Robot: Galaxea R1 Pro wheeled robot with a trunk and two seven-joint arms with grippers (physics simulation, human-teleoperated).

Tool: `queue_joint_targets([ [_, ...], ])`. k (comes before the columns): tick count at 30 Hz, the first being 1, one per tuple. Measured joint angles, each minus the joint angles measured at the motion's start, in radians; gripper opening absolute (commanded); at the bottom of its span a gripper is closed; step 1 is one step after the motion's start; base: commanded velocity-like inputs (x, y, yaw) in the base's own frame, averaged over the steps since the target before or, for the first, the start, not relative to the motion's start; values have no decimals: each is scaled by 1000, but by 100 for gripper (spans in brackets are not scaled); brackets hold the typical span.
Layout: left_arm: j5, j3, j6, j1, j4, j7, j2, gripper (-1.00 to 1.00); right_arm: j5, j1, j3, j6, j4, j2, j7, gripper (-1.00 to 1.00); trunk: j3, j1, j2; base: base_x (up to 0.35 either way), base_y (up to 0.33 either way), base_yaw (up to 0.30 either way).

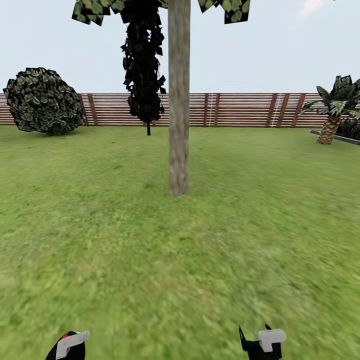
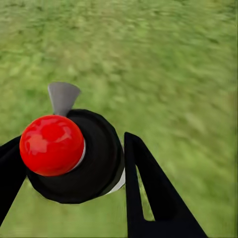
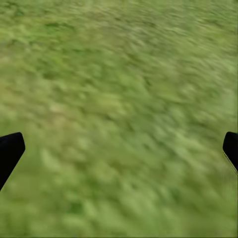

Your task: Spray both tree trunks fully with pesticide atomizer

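Observation:
The pesticide atomizer (image 2: 89,158) is a black body with a red ball cap (image 2: 52,145) and a grey nozzle (image 2: 63,96). My left gripper (image 2: 69,148) is shut on it, black fingers (image 2: 148,193) on either side, held above the grass floor (image 2: 178,74). In the head view the left gripper (image 1: 67,347) sits at the lower left edge. One tree stands straight ahead; its thick grey-tan trunk (image 1: 179,110) rises from the lawn some way in front of me. My right gripper (image 3: 119,148) hangs open over bare grass and appears at the lower right (image 1: 261,344).
A black cone-shaped tree (image 1: 144,65) stands behind the trunk to its left. A round dark bush (image 1: 44,100) is at the far left, a short palm (image 1: 334,112) at the far right. The brown slatted fence (image 1: 235,110) closes the lawn's back.

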Motion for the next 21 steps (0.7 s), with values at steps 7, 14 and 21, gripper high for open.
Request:
queue_joint_targets([
  [7,0,0,0,0,0,0,0,-100,0,0,0,0,0,0,0,100,0,0,0,340,-79,0],
  [14,0,0,0,0,0,0,0,-100,0,0,0,0,0,-1,0,100,0,0,0,340,-79,0],
  [21,0,0,-1,0,0,0,0,-100,0,0,0,0,0,0,0,100,0,0,0,340,-39,0],
])
